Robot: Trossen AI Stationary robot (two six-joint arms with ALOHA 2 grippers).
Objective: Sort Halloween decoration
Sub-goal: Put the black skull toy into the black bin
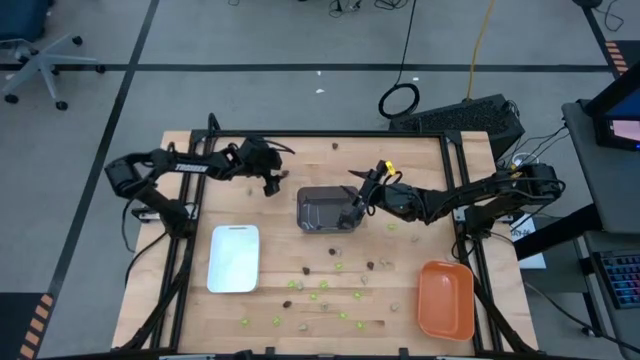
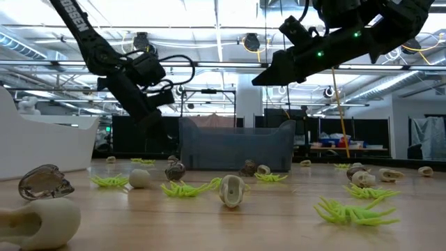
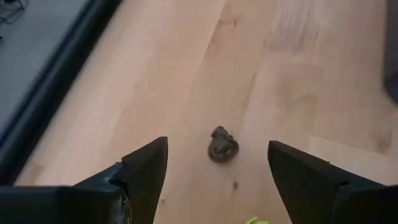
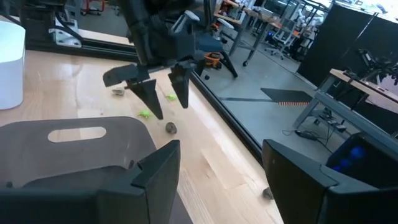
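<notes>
Small lime-green, dark and pale tan trinkets (image 1: pixel 322 285) lie scattered on the wooden table, mostly on its near half. My left gripper (image 1: pixel 272 184) hovers open above the far-left part of the table. One dark trinket (image 3: pixel 222 144) lies on the wood below and between its fingers, untouched. My right gripper (image 4: pixel 221 146) is open and empty above the right-hand end of the dark grey tray (image 1: pixel 322 210). In the low view both grippers hang clear above the table, the left gripper (image 2: pixel 150 97) and the right gripper (image 2: pixel 279 70).
A white tray (image 1: pixel 233 258) sits near-left and an orange tray (image 1: pixel 445 300) near-right. A black frame rail (image 3: pixel 56 93) runs along the table's far edge close to my left gripper. A lone trinket (image 1: pixel 335 145) lies by the far edge. Bare wood shows between the trays.
</notes>
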